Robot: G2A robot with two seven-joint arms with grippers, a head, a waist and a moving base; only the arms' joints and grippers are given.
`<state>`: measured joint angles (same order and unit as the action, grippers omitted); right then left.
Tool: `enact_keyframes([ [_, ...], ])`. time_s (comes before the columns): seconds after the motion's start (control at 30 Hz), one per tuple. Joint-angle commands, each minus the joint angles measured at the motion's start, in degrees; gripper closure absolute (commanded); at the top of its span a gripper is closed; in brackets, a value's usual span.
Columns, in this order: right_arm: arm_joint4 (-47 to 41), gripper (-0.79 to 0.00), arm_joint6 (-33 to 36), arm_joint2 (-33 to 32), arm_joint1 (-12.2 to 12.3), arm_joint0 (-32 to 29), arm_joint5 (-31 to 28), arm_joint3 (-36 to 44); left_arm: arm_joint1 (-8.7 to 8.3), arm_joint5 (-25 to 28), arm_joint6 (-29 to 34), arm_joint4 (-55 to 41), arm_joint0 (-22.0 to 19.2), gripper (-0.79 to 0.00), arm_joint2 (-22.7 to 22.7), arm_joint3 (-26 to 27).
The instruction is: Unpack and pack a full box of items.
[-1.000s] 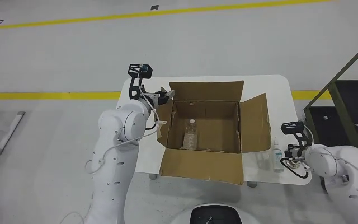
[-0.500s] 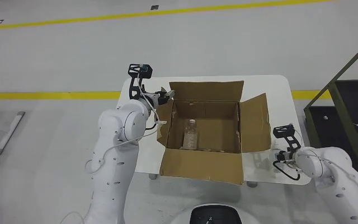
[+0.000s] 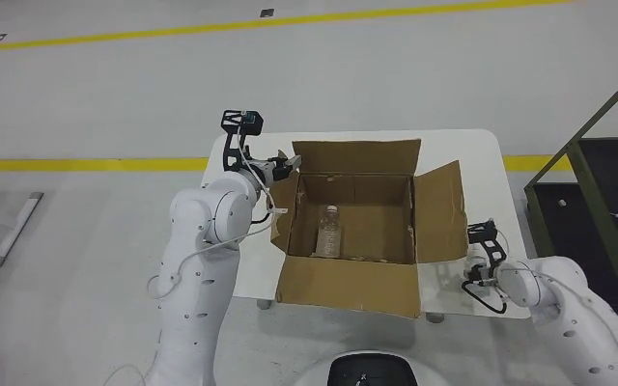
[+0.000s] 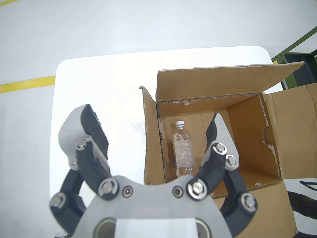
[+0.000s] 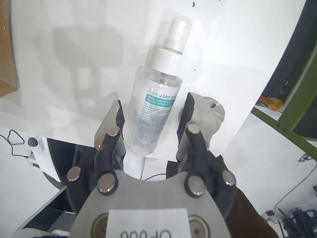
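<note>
Open cardboard box [image 3: 357, 154] sits mid-surface [image 3: 463, 154], all four flaps folded outward. One water bottle [image 3: 329, 234] lies on its side on the box floor, close to the box's left wall. Its long axis runs from the near wall to the far wall, with the white cap pointing at the far wall, away from the robot. Left end effector [image 4: 151, 118] hangs above the left edge of the box. Its fingers are spread wide with nothing between them; one finger is over the bare surface beside the left flap, the other over the box interior. Right end effector [image 5: 153, 107] is at the near right part of the surface, to the right of the box's right flap, with its fingers apart and straddling a clear spray bottle [image 5: 154, 105]. One pad [image 5: 120, 120] is at or just against the bottle's side. The other pad [image 5: 184, 115] shows a gap, so the bottle is not clamped. Spray bottle's long axis lines up with the fingers: base toward the wrist and close to the near edge of the surface, capped nozzle pointing away from the wrist. Cannot tell whether the spray bottle rests flat or is tilted.
</note>
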<state>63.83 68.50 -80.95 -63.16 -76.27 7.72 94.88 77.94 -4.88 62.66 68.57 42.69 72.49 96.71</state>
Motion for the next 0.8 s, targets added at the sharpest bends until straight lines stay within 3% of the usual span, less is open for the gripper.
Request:
enact_keyframes([
  [0.0, 0.12, -0.409, -0.01, 0.40, -0.06, 0.13, 0.02, -0.27, 0.00, 0.00, 0.00, 0.00, 0.00, -0.785, 0.00, 0.00],
  [0.2, 0.03, -0.369, -0.28, 1.11, -0.21, 0.61, 0.13, -1.32, 0.00, 0.00, 0.00, 0.00, 0.00, -0.785, 0.00, 0.00],
  [0.27, 0.03, -0.317, -0.41, 1.25, -0.25, 0.77, 0.14, -1.61, 0.00, 0.00, 0.00, 0.00, 0.00, -0.785, 0.00, 0.00],
  [0.3, 0.14, -0.237, -0.45, 1.34, -0.26, 0.85, 0.10, -1.75, 0.00, 0.00, 0.00, 0.00, 0.00, -0.785, 0.00, 0.00],
  [0.33, 0.16, 0.000, -0.49, 1.40, -0.27, 0.91, 0.02, -1.95, 0.00, 0.00, 0.00, 0.00, 0.00, -0.785, 0.00, 0.00],
  [0.57, -5.81, 0.000, -1.38, -2.10, -0.24, 1.31, 0.13, -1.74, 0.00, 0.00, 0.00, 0.00, 0.00, -0.785, 0.00, 0.00],
  [0.77, -24.50, 0.000, -5.95, -13.98, 0.20, 0.06, -4.08, 1.65, -0.29, 1.84, -2.81, 3.14, 1.04, -0.785, -0.06, 0.35],
])
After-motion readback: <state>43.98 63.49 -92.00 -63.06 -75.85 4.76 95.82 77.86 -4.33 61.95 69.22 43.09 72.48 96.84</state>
